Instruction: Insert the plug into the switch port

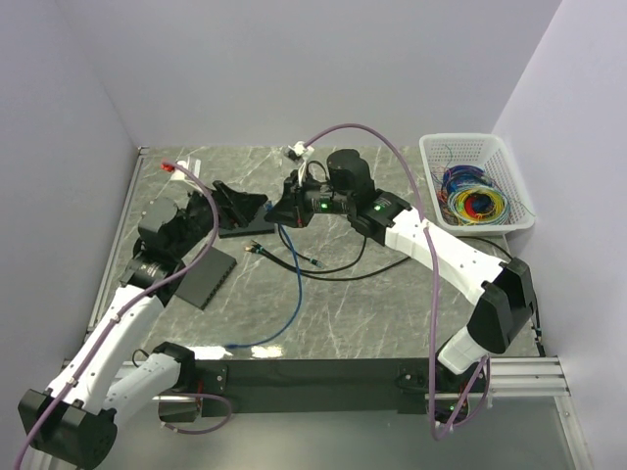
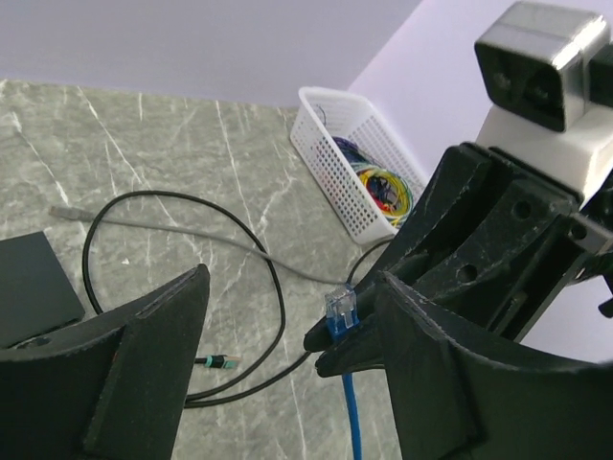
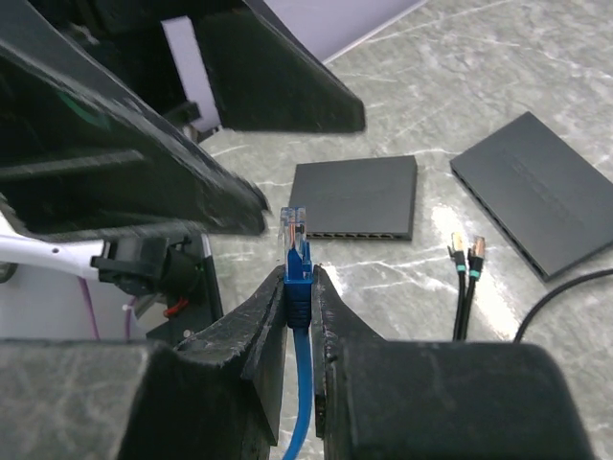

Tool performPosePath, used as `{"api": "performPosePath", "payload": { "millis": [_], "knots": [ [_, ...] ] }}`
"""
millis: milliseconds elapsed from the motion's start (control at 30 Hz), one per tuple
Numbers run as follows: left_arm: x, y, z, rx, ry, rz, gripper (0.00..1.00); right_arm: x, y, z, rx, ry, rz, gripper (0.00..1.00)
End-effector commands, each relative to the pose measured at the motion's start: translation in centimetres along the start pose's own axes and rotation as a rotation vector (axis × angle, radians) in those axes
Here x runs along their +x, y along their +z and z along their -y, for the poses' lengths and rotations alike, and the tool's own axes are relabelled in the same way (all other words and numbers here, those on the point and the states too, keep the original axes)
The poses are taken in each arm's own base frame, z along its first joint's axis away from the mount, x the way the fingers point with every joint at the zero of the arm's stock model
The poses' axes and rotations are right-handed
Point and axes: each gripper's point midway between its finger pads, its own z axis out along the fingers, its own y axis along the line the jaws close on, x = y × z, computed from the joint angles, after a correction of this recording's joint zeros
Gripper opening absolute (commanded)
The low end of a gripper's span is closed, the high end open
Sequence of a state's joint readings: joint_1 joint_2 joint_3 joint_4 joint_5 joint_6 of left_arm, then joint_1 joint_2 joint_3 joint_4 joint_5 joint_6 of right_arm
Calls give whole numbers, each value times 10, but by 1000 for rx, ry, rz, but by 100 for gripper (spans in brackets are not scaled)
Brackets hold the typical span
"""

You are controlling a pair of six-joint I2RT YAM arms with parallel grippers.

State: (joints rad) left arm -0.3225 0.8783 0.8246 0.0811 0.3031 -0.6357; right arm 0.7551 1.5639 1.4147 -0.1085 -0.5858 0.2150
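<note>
Over the worktop's middle, toward its far edge, my right fingers are clenched on the blue boot under the clear plug, which stands tip up, long axis near vertical. My left fingers are spread either side of it, not touching. I judge it light and stiff with a fragile latch, so hold the boot, never the limp cable.

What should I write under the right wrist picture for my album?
Right gripper pinches the blue cable below its clear plug, a black switch lying beyond.
</note>
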Motion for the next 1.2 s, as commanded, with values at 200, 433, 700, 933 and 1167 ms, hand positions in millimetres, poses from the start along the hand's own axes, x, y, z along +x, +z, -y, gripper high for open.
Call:
{"api": "performPosePath", "payload": {
  "millis": [200, 433, 700, 933, 1167],
  "knots": [
    [-4, -8, 39, 184, 66, -5, 70, -12, -1, -29, -245, 26, 73, 0],
    [-9, -21, 54, 244, 88, 18, 65, -8, -14, -53, -485, 94, 58, 0],
    [-7, -24, 59, 274, 84, 4, 54, -12, -19, -64, -571, 100, 80, 0],
    [-3, -27, 59, 276, 86, -7, 48, -12, -16, -63, -572, 118, 81, 0],
    [0, -29, 62, 289, 88, -23, 30, -16, -14, -61, -556, 124, 98, 0]
  ]
}}
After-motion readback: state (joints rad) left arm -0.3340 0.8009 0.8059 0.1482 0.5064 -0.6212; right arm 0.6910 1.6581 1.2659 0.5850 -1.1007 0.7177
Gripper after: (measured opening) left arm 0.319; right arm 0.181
